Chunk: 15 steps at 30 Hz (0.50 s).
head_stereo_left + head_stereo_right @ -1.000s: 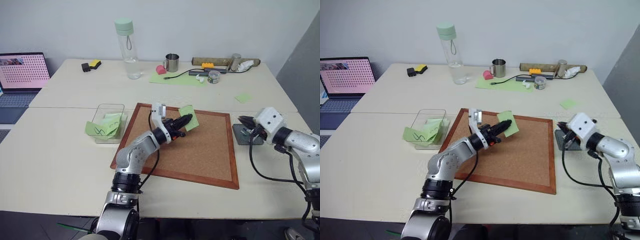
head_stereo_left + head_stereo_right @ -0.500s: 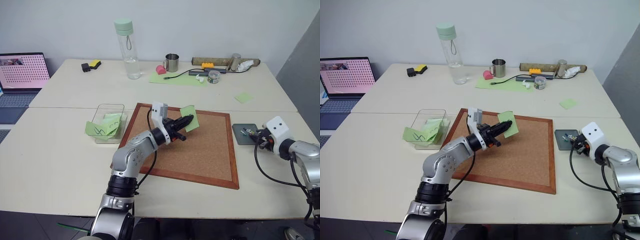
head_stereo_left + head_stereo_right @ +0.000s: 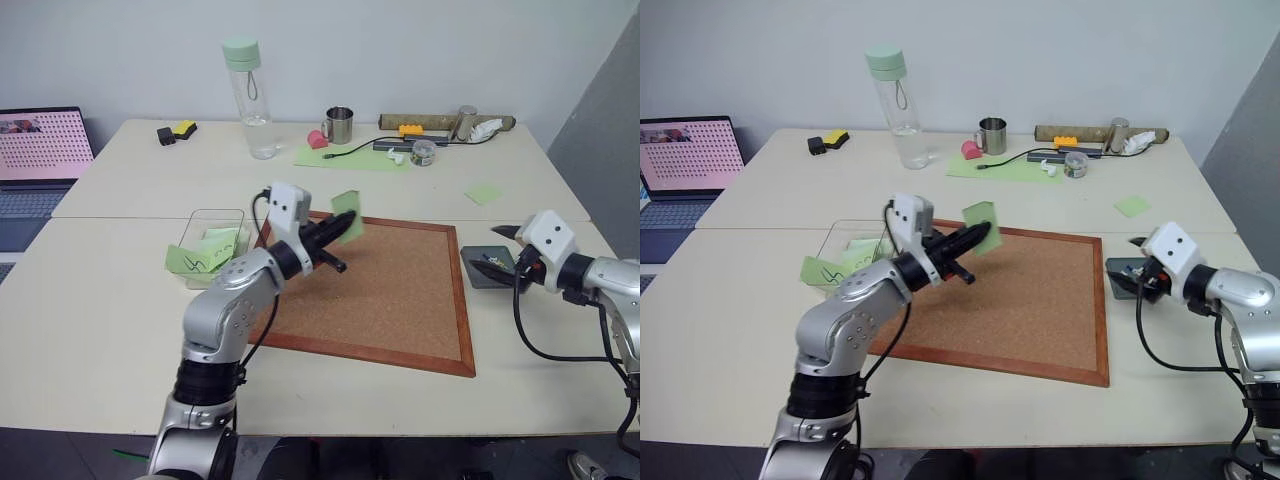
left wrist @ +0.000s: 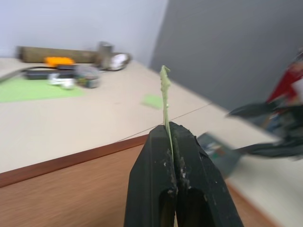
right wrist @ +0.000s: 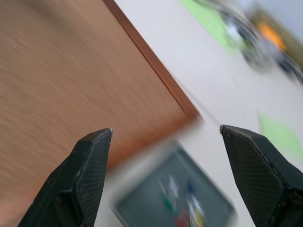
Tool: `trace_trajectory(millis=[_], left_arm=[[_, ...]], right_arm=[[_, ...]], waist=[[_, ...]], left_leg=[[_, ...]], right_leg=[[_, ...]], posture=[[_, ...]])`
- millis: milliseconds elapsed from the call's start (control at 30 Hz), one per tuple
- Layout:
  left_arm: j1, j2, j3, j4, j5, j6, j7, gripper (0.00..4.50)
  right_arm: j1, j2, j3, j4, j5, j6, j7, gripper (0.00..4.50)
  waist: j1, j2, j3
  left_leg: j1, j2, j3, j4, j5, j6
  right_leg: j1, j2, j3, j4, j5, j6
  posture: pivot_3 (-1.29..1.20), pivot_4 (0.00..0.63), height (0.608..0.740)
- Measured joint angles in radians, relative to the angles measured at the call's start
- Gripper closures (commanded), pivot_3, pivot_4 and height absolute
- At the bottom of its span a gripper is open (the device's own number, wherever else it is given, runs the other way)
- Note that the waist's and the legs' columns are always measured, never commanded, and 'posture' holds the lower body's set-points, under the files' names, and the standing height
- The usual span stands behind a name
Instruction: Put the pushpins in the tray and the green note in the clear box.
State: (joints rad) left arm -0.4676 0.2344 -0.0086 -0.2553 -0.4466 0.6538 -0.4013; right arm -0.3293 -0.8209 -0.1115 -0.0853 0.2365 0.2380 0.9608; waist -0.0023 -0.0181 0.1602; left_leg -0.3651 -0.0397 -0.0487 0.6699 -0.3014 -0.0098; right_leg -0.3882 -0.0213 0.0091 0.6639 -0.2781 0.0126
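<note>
Both arms were silver-grey metal with rounded joint housings and black bands at the joints. Each wrist carried a white boxy module. Black cables looped loose along both forearms. The left gripper [image 3: 335,230] and right gripper [image 3: 505,248] had tapered matte black fingers [image 5: 80,182], finely textured, the left ones scuffed with pale specks.

The left claw [image 3: 342,227] carried the green note [image 3: 347,213] leftward and a little higher — from over the middle of the corkboard [image 3: 400,290] to its far edge, left of centre, closer to the clear box [image 3: 212,240]. The right claw [image 3: 1135,266] spread its fingers wide and drew back from the tray [image 3: 490,268] — pushpins [image 5: 182,208] lay inside.
</note>
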Motion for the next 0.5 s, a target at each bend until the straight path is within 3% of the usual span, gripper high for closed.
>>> trace_trajectory(millis=[267,500], left_arm=[[0.032,0.099,0.152,-0.047,0.168,-0.008,0.228,4.5],[0.068,0.138,0.201,0.047,0.279,0.003,0.334,4.5]], right_arm=[[-0.165,0.039,0.066,-0.176,0.168,0.11,0.078,0.63],[-0.191,0.024,0.096,-0.249,0.262,0.226,0.13,0.63]], waist=[[0.007,-0.002,0.001],[0.027,-0.003,0.002]], left_leg=[[-0.001,0.0,-0.001,0.0,0.0,0.0],[-0.002,0.0,-0.002,0.0,-0.001,0.002]], right_leg=[[-0.001,0.0,-0.001,-0.001,0.0,0.0],[-0.001,-0.001,-0.002,-0.002,0.0,0.0]], posture=[[0.0,0.15,0.74],[0.0,0.15,0.74]])
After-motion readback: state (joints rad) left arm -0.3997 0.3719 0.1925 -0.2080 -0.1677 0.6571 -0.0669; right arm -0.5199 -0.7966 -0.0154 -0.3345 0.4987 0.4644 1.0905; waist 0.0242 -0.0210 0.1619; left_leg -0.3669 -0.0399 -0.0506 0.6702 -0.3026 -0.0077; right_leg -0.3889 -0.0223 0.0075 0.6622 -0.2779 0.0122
